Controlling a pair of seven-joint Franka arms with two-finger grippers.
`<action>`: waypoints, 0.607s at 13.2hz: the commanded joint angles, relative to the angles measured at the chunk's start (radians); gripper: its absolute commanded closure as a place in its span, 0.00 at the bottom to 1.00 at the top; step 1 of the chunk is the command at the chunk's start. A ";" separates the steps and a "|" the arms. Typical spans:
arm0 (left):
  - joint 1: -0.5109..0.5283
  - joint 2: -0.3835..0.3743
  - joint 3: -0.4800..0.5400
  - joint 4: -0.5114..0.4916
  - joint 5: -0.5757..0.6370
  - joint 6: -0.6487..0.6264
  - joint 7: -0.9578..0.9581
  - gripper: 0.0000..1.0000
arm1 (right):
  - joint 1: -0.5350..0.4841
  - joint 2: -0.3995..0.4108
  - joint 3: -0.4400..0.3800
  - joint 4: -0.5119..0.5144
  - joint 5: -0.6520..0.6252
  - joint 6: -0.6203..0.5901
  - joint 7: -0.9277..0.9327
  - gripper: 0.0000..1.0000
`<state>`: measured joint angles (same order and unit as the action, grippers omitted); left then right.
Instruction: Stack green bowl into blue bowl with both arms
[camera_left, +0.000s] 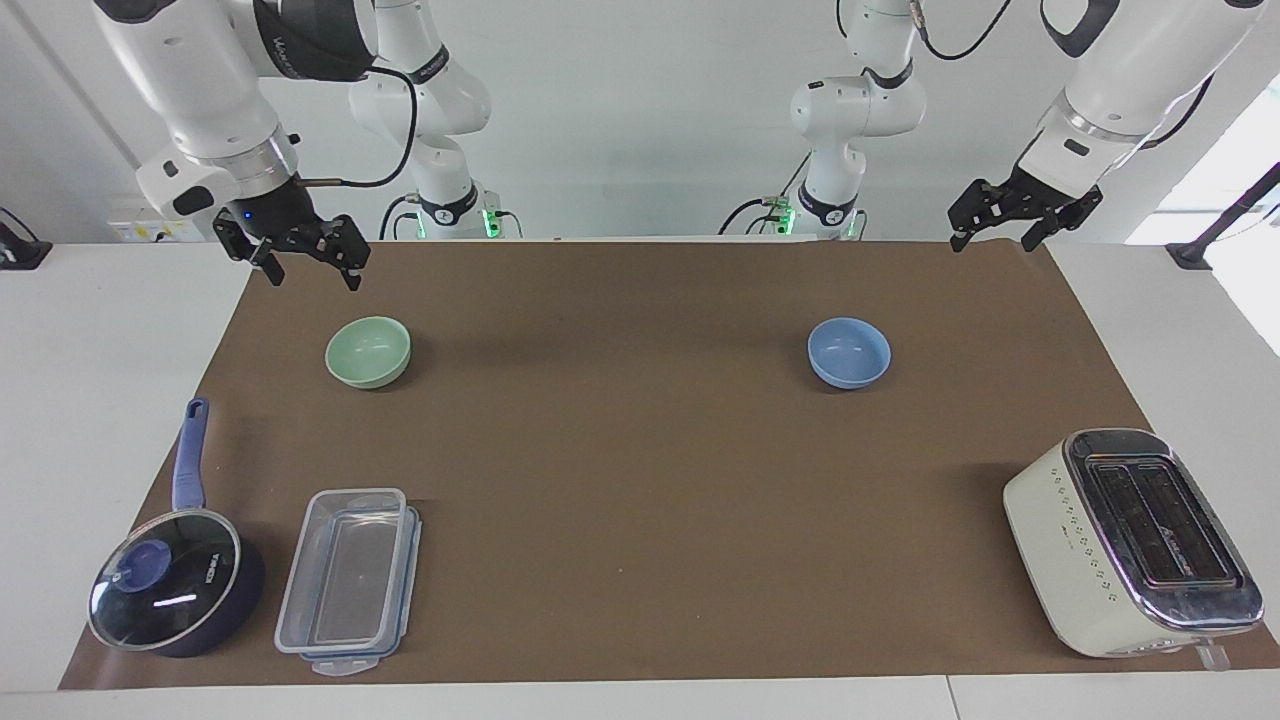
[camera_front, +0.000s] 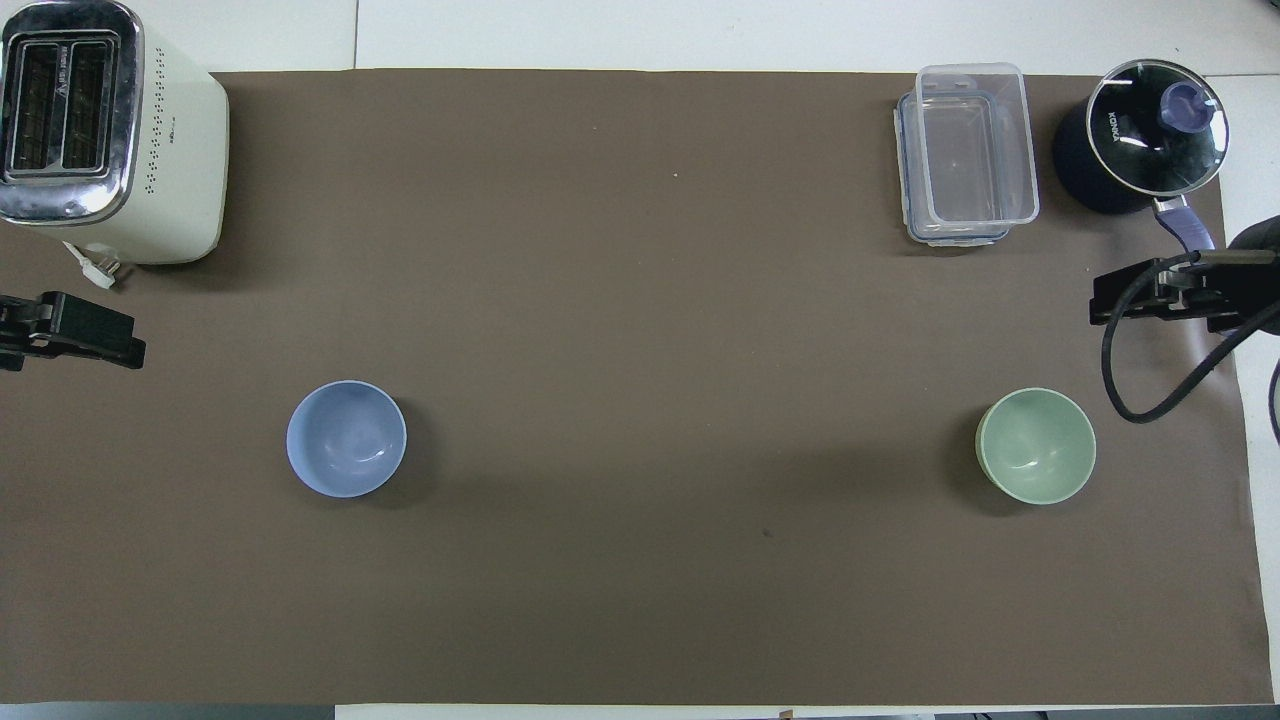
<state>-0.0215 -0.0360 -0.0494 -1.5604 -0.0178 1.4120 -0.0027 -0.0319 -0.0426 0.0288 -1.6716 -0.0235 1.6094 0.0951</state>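
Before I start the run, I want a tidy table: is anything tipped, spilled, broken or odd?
Nothing stands out. The green bowl and the blue bowl sit upright and empty on the brown mat, well apart. The pot keeps its lid on. Both pincers, left and right, hang open, holding nothing.

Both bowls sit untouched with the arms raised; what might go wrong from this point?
The green bowl and blue bowl stand at different ends of the mat, so a long carry could let the green one slip. The right gripper hangs open above the mat's edge; pinching the smooth rim off-centre could tip the bowl. The left gripper waits.
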 joint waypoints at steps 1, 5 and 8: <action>-0.004 0.002 -0.007 0.005 0.009 0.002 -0.016 0.00 | -0.009 -0.014 0.005 -0.016 0.007 0.001 0.011 0.00; -0.005 0.001 -0.007 0.003 0.007 0.007 -0.008 0.00 | -0.009 -0.014 0.005 -0.016 0.007 0.001 0.009 0.00; -0.011 -0.002 -0.007 -0.007 0.006 0.008 -0.006 0.00 | -0.013 -0.016 0.003 -0.025 0.007 0.003 0.005 0.00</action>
<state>-0.0221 -0.0360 -0.0558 -1.5611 -0.0179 1.4122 -0.0028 -0.0324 -0.0426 0.0286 -1.6742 -0.0234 1.6093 0.0951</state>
